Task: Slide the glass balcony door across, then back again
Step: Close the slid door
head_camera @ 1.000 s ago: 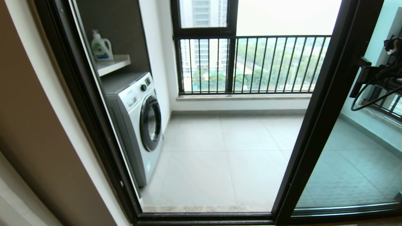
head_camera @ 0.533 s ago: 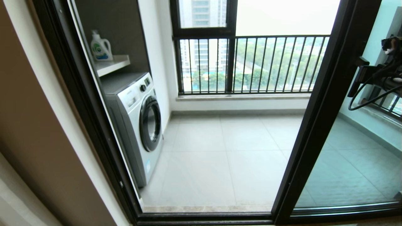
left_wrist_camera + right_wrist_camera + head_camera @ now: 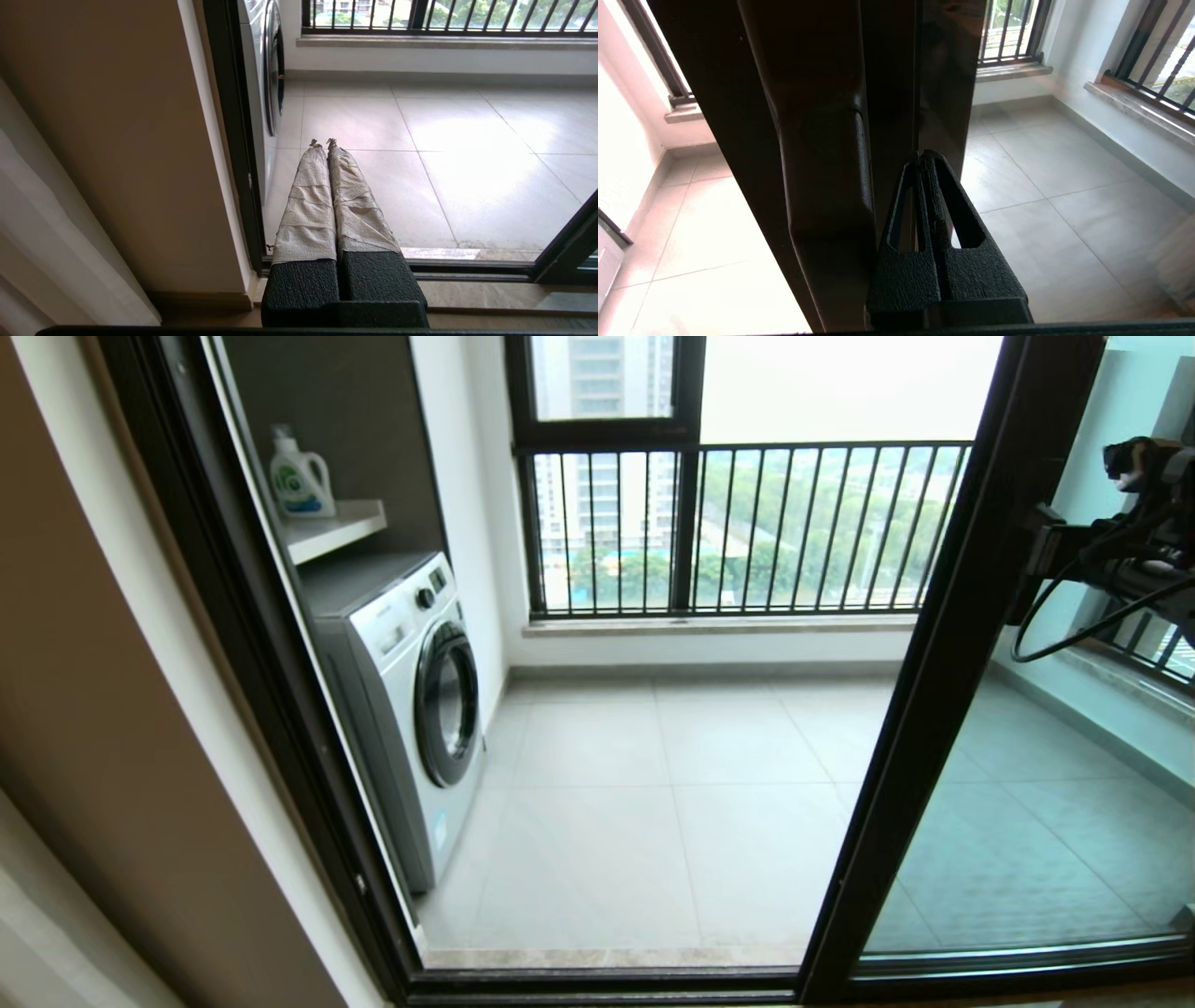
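At the far left of the head view, the beige wall (image 3: 112, 728) is standing beside the black door frame (image 3: 243, 644). Past it, a washing machine (image 3: 415, 700) is sitting under a shelf holding a detergent bottle (image 3: 301, 474). The left gripper (image 3: 327, 144) is hanging low in front of the doorway, by the wall side, its cloth-wrapped fingers (image 3: 308, 200) pressed together on nothing. Across the tiled floor (image 3: 653, 803), the black railing window (image 3: 738, 523) is filling the back of the balcony. Toward the right, the glass door (image 3: 943, 691) is standing with its long axis running floor to ceiling, its black upright leaning in the view and facing the open gap. The right gripper (image 3: 925, 156) is pressing against that upright just beside the handle (image 3: 826, 154), its fingers closed together, gripping nothing. Compared with a second ago, the upright and the right arm (image 3: 1134, 546) have shifted slightly leftward, narrowing the opening.
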Available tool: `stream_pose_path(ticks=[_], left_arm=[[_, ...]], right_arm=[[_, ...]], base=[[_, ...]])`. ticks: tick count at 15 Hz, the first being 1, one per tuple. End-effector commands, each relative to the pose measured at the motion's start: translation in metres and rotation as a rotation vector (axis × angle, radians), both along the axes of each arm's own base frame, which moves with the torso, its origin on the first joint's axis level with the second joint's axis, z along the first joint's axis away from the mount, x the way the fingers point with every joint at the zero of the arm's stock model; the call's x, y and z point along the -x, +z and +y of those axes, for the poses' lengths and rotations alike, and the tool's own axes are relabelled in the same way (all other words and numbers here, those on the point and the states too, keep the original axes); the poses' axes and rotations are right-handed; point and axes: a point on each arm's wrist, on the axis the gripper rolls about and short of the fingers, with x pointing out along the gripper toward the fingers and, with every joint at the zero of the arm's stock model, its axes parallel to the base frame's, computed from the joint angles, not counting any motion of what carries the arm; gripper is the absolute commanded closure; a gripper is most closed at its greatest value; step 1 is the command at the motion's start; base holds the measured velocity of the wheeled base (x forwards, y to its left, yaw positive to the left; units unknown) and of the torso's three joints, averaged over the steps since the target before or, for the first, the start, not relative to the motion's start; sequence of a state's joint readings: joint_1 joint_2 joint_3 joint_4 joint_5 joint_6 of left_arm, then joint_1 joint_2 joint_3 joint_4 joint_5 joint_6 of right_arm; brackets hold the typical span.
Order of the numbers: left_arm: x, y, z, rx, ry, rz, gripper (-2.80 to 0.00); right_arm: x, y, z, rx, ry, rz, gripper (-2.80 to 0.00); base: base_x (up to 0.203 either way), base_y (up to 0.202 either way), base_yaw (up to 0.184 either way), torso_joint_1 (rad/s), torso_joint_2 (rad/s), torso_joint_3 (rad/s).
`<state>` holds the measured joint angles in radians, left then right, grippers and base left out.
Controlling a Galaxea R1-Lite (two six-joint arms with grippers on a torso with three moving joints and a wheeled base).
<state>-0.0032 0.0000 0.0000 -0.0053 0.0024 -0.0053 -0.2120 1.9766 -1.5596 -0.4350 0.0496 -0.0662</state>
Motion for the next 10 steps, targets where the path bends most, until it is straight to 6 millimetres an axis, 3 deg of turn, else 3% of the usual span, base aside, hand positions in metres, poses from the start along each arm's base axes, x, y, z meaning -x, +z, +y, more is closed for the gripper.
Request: stream_pose_path(ticks=[1, 10], left_arm=[[0.000, 0.000, 0.000, 0.001, 0.001, 0.001, 0.00], [0.000, 0.000, 0.000, 0.001, 0.001, 0.001, 0.00]], right_arm=[[0.002, 0.002, 0.007, 0.003, 0.009, -0.003, 0.00], [0.007, -0.001, 0.057, 0.003, 0.084, 0.007, 0.00]], base=[[0.000, 0.000, 0.000, 0.000, 0.00, 0.000], [0.000, 0.000, 0.000, 0.000, 0.00, 0.000]])
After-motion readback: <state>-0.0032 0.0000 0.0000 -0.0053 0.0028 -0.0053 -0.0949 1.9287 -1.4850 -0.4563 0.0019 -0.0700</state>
